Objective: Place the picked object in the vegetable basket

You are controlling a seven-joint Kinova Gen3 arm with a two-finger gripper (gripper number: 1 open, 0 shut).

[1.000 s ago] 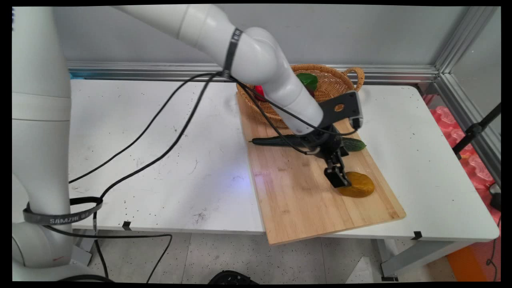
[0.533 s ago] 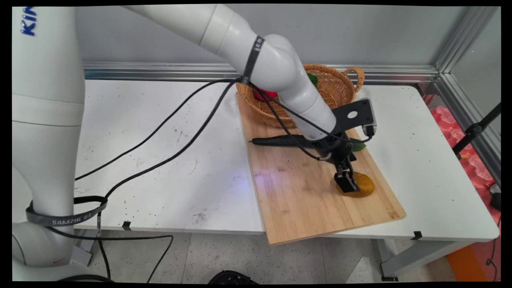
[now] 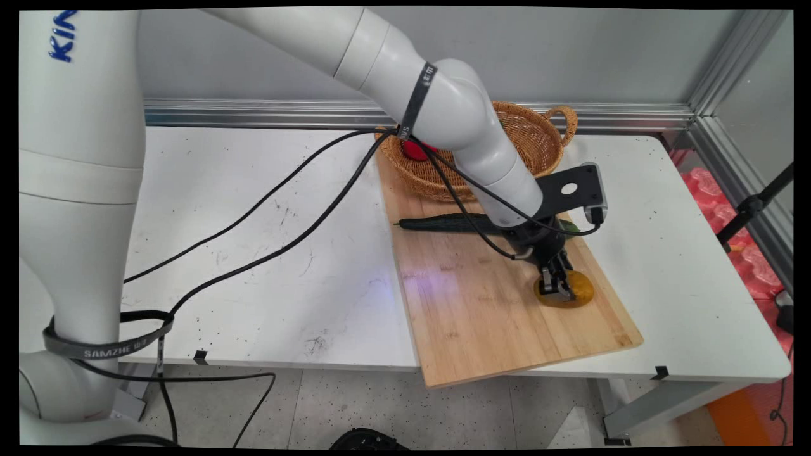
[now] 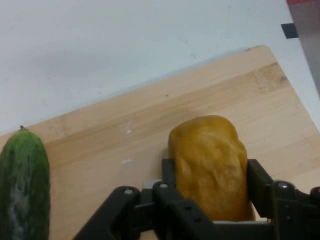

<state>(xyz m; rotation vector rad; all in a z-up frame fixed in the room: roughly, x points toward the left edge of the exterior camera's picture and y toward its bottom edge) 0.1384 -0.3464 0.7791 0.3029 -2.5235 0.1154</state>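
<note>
The jaws (image 4: 210, 200) are closed on a yellow bread roll (image 4: 210, 165) on the wooden board (image 3: 481, 316), its long axis running straight out between them, cucumber (image 4: 22, 185) lying apart to one side.

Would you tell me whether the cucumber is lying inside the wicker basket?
No, the cucumber lies on the wooden cutting board, in front of the wicker basket.

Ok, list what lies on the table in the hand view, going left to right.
cucumber → yellow-orange lump between the fingers, both on the wooden board.
</note>
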